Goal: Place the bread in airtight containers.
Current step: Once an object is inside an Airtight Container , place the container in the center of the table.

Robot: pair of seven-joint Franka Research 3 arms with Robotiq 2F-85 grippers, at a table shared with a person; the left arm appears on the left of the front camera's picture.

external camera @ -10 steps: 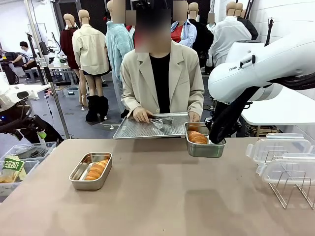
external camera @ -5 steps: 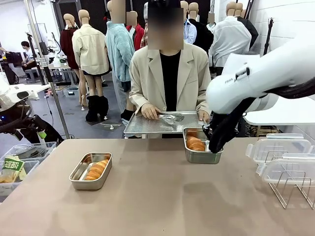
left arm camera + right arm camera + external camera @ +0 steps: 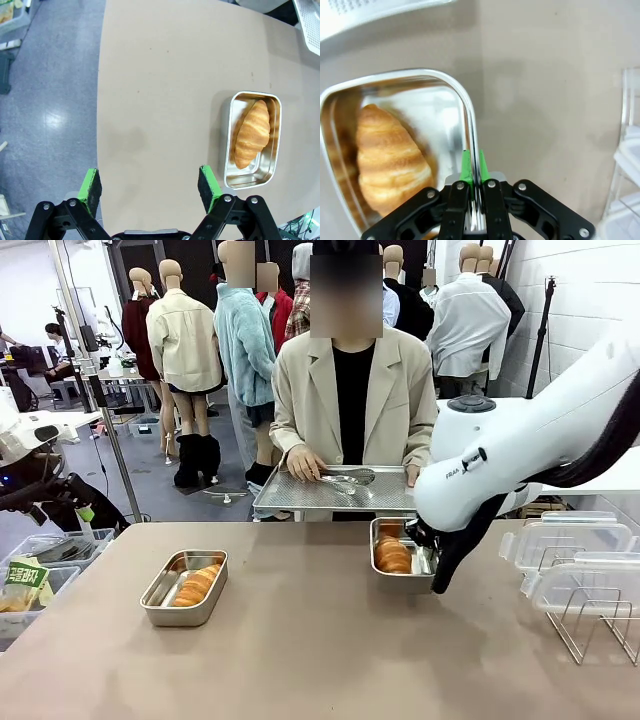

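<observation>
An airtight container [image 3: 403,556] holding bread [image 3: 391,554] sits at the table's far middle-right. My right gripper [image 3: 437,562] is shut on that container's right wall; the right wrist view shows the green fingers [image 3: 471,167] pinching the steel rim [image 3: 465,107] beside the bread [image 3: 390,155]. A second airtight container [image 3: 184,587] with one bread roll [image 3: 197,584] rests at the left. My left gripper [image 3: 150,187] hovers open high above the table's left edge, with that container [image 3: 227,142] and its bread [image 3: 253,133] off to its right.
A person at the far side holds a large flat steel tray [image 3: 300,502] with tongs [image 3: 348,478] on it. Clear lids [image 3: 560,540] and a wire rack [image 3: 600,615] stand at the right. A bin of packets [image 3: 40,570] sits off the table's left.
My right arm has lowered the far container slightly leftward and down to the table. The person has stepped to the right.
</observation>
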